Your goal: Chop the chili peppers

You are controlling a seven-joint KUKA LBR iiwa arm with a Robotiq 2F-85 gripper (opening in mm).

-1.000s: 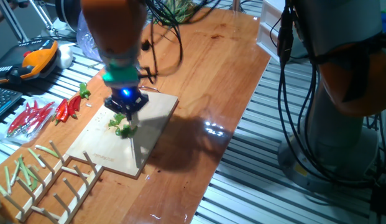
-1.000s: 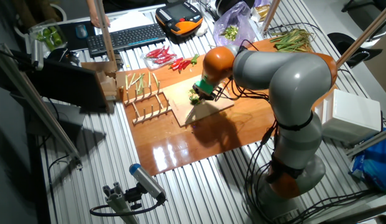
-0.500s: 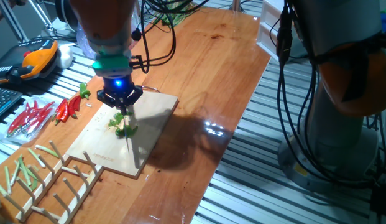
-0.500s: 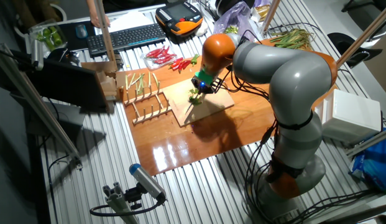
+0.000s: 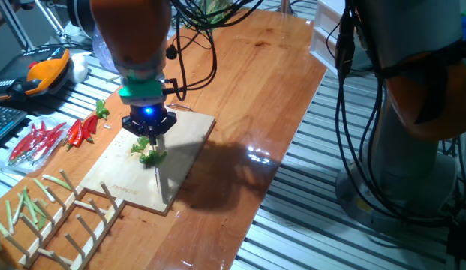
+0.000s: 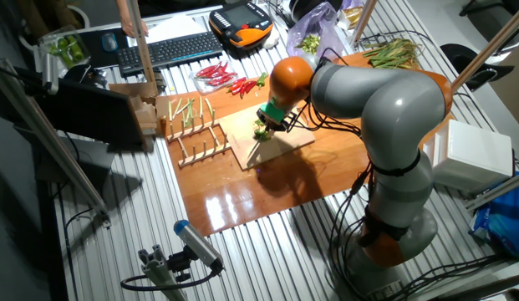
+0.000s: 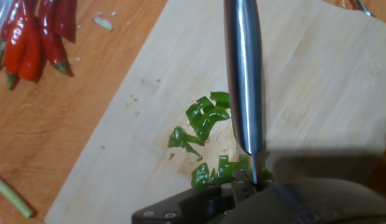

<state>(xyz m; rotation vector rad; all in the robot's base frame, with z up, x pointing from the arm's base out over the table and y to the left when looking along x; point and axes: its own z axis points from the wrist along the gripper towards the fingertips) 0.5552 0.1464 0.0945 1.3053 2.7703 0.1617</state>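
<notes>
**Knife over cut chili on board**

Presently, item by item:

- Chili peppers (image 7: 205, 124): several small glossy green pieces, scattered at the middle of the cutting board (image 7: 317, 93). In the hand view one cluster lies at about 9 o'clock of the knife handle, another near the handle's base at 6 o'clock. In one fixed view they show as a small green heap (image 5: 148, 152) directly under the tool.
- Knife (image 7: 243, 74): a bright steel handle running from 12 o'clock down to 6 o'clock in the hand view, edge-on, just beside the green pieces.
- Gripper (image 5: 148, 126): dark fingers below a teal collar with a blue light, poised over the board; it is clenched on the knife, the blade's root held in the dark fixture at the bottom of the hand view.
- Cutting board: pale wood, lying on the brown wooden table (image 5: 248, 82).
- Red chilies (image 7: 31, 37): slender, green-stemmed, lying off the board at 10 o'clock in the hand view.
- Pale green stalks (image 5: 30, 202): laid on a wooden rack at the board's 7 o'clock in one fixed view.
</notes>
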